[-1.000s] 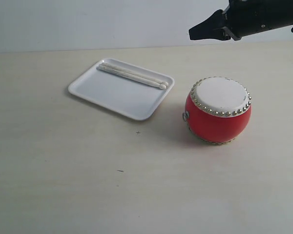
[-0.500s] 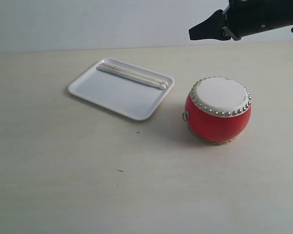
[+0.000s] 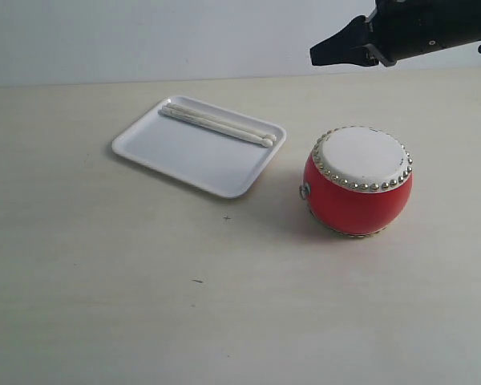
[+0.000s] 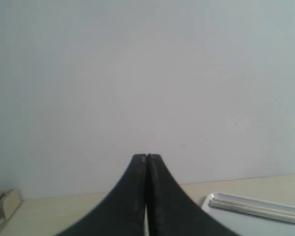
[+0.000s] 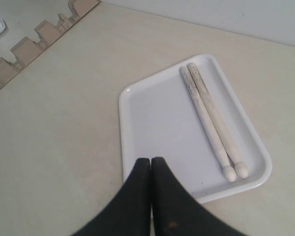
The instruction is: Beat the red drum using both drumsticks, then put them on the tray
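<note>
The red drum (image 3: 357,181) stands upright on the table at the right, white skin up, nothing touching it. Left of it lies the white tray (image 3: 188,155) (image 5: 157,123) (image 4: 221,214). Both drumsticks (image 3: 218,124) (image 5: 211,120) (image 4: 258,207) rest side by side along the tray's far edge. My right gripper (image 3: 314,55) (image 5: 150,160) hangs high above the table behind the drum, shut and empty, looking down on the tray. My left gripper (image 4: 146,156) is shut and empty, aimed at the wall; it does not show in the exterior view.
A pale wall (image 3: 144,36) runs behind the table. Notched wooden pieces (image 5: 34,44) (image 4: 2,204) lie off to the left of the tray. Bare tabletop (image 3: 184,305) spreads in front of the tray and drum.
</note>
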`<move>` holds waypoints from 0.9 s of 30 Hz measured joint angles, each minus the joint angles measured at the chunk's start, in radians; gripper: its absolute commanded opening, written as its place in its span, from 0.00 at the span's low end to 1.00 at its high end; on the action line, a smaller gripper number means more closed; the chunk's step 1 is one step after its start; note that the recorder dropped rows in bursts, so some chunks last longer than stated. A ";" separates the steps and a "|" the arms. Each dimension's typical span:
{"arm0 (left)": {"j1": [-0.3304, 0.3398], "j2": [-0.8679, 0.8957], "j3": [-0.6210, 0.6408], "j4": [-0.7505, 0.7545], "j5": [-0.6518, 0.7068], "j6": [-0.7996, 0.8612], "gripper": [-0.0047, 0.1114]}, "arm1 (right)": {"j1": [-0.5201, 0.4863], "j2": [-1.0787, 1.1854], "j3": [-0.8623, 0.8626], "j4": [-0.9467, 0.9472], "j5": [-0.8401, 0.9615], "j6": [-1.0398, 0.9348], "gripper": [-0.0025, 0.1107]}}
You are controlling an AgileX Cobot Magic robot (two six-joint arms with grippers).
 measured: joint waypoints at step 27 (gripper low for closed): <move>0.000 0.000 0.318 -0.028 -0.026 -0.006 0.04 | 0.000 0.000 0.000 0.000 0.000 0.000 0.02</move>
